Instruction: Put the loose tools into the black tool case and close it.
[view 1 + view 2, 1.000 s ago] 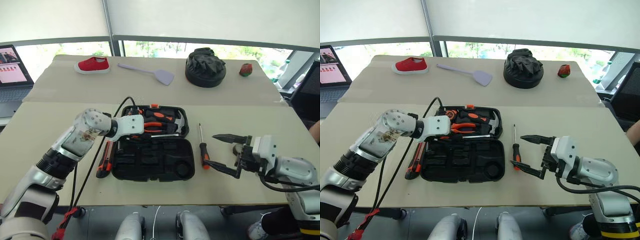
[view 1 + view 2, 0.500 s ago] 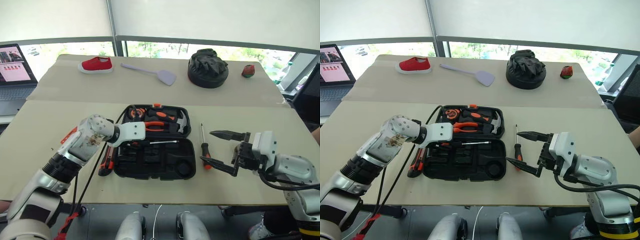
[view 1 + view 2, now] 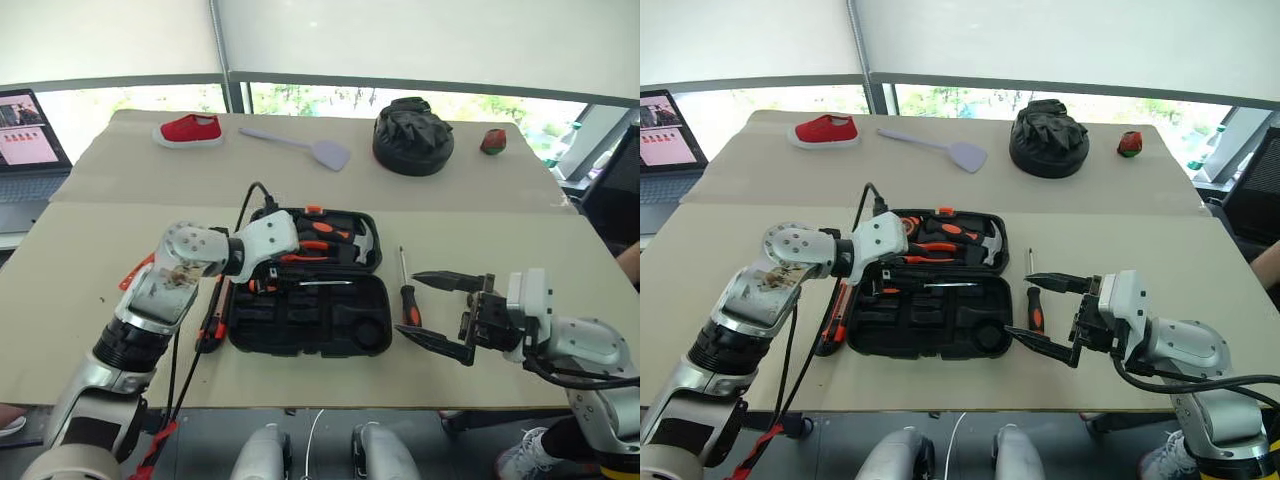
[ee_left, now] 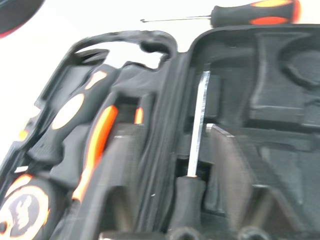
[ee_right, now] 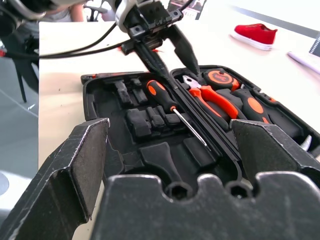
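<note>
Over the open case (image 3: 305, 305) the left gripper's (image 5: 167, 50) jaws stand narrowly apart above a screwdriver (image 5: 172, 107) lying inside. Right gripper (image 3: 440, 315), jaws wide and empty, flanks another screwdriver (image 3: 407, 292) on the table (image 3: 100, 270); knife (image 3: 212, 322) left of case.

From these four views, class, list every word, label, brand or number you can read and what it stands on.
None can be read.
Round orange-and-black tape measure in the black moulded-plastic tool case: dark emblem, too blurred.
Open laptop's screen: red pictures, any text too small.
</note>
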`<state>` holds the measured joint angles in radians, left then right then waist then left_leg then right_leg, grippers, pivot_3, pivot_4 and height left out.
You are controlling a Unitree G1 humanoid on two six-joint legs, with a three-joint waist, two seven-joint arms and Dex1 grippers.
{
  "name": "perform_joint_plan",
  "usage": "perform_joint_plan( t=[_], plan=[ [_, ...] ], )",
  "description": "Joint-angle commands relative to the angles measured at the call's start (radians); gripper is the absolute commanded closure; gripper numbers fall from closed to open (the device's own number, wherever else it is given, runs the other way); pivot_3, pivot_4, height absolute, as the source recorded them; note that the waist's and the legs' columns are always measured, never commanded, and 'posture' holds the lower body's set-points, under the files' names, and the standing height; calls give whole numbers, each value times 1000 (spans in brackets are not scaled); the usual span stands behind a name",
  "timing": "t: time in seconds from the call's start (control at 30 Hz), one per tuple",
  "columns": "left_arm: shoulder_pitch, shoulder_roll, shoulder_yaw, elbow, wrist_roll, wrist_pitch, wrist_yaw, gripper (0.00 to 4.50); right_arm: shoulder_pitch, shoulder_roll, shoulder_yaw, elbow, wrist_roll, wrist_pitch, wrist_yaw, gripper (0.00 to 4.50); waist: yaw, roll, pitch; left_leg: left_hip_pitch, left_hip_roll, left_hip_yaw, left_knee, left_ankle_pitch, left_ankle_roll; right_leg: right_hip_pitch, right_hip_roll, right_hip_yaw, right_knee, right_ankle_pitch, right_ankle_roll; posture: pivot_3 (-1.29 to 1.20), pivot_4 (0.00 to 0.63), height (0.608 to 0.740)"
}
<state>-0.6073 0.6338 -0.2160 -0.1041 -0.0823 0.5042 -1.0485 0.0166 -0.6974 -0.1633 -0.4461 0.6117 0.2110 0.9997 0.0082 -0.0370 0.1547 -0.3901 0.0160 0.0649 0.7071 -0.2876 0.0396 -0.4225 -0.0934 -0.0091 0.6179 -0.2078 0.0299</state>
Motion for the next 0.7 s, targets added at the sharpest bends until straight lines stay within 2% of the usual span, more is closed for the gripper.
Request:
perform_joint_plan(
  t=[0.03,0.07,0.1,0.33,0.5,0.7],
  plan=[
    [24,-20,19,26,-8,-25,45,3890,-15,1,-7,-33,18,2,-2,0,3,0,0,0,0,0,0,0,0,0,0,0,0,0,0,0,150,740],
    [37,-27,10,28,-6,-33,48,4363,-21,3,-4,-28,15,0,0,0,3,0,0,0,0,0,0,0,0,0,0,0,0,0,0,0,150,740],
    [47,-32,1,30,-3,-28,51,4460,-28,5,-1,-23,13,-1,0,0,4,0,0,0,0,0,0,0,0,0,-1,0,0,0,0,0,150,740],
    [109,-11,-71,41,41,-36,42,4460,-29,8,-1,-17,10,-3,4,0,6,1,0,0,0,0,0,0,0,1,-2,0,0,0,0,0,150,740],
    [112,-50,-127,158,90,-50,81,4460,-10,23,10,-19,-4,-10,-9,0,10,3,-3,2,0,0,0,0,0,4,-2,0,-1,0,0,0,150,740],
    [106,-92,-108,182,75,-100,99,4460,3,39,1,-23,-9,-7,-36,0,17,9,-8,17,0,-1,-1,-1,1,20,-2,-1,-4,-1,1,0,150,740]
  ],
)
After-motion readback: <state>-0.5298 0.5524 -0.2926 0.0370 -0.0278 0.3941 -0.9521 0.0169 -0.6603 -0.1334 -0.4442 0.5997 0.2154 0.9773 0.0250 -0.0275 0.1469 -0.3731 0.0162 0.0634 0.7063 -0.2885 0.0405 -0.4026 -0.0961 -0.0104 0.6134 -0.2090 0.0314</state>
